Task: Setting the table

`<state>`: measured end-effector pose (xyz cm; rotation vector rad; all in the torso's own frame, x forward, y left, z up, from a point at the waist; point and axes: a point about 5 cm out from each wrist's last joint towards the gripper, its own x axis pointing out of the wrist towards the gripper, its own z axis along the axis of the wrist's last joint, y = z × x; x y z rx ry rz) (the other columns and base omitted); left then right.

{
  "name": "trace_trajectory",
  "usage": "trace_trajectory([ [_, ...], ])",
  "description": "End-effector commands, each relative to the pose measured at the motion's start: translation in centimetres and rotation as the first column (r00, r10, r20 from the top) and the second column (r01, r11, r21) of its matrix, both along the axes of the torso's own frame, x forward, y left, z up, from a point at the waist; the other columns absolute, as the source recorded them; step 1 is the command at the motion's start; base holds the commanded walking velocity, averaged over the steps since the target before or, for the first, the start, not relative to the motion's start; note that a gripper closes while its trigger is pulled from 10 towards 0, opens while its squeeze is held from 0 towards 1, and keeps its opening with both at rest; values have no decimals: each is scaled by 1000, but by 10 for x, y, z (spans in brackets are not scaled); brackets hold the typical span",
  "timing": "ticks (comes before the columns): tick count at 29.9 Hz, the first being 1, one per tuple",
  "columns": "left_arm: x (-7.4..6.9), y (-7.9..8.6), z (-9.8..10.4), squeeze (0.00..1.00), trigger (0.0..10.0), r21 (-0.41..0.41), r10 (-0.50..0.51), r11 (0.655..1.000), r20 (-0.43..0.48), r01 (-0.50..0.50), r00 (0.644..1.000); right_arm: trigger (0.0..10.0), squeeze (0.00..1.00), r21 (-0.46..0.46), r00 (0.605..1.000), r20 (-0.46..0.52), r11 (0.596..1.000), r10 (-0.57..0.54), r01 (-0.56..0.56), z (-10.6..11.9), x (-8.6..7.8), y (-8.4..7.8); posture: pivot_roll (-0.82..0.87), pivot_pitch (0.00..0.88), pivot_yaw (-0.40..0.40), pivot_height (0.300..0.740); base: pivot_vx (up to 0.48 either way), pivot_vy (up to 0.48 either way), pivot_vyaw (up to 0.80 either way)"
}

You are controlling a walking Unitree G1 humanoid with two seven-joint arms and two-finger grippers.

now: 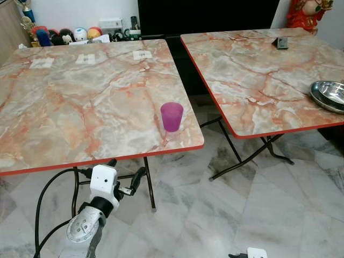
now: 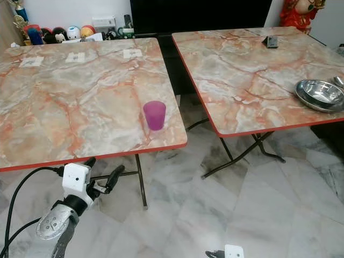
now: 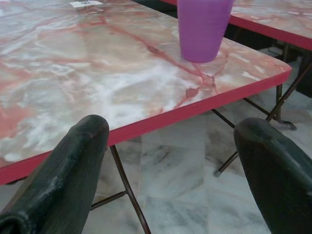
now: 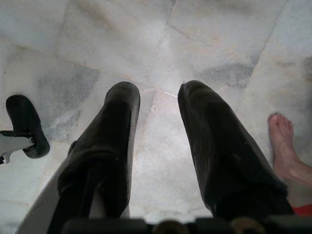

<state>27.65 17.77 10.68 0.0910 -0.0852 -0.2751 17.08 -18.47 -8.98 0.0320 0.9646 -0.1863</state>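
Nearest the robot, the left gripper (image 1: 124, 177) is raised just above and in front of the red front edge of the left table (image 1: 64, 107), its two black fingers (image 3: 63, 180) spread wide with nothing between them. The right gripper (image 4: 156, 126) hangs low over the marble floor (image 1: 258, 204), fingers parted a little and holding nothing — a person's bare foot (image 4: 285, 146) stands on the tiles beside it.

Further in, a purple cup (image 1: 172, 116) stands upright near the front right corner of the left table, close to both edges. The left wrist view looks straight at it across the tabletop, so the step in hand appears to be a reach for the cup.

That reach calls for carrying the left gripper forward until the fingers sit on either side of the cup, then closing. The cup looks light and sits close to the corner — a nudge could tip it off.

Beyond, on the right table (image 1: 252, 70), a steel bowl (image 1: 329, 95) rests at the right edge and a small dark object (image 1: 281, 43) lies near the back. White paper slips (image 1: 42, 63) lie along the far side of the left table.
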Motion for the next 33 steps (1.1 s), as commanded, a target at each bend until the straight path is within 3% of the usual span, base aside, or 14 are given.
trace_trajectory([
  [1,0,-2,2,0,10000,9,-7,1000,5,7,1000,10000,0,6,1000,-28,1000,-14,15,-3,-7,-1,58,113,-30,740,0,0,-788],
  [10,0,-2,2,0,10000,8,-3,1000,3,3,1000,10000,0,-1,999,-38,1000,0,0,-4,-10,-2,58,112,-32,740,0,0,-776],
  [23,2,-1,5,0,10000,-2,10,1000,18,-10,1000,10000,0,-3,999,-32,1000,1,-2,-4,-9,-4,60,110,-32,740,0,0,0],
  [33,3,-1,5,0,10000,-8,11,1000,17,-11,1000,10000,0,-2,999,-35,1000,1,-1,-4,-11,-4,62,106,-32,740,287,0,0],
])
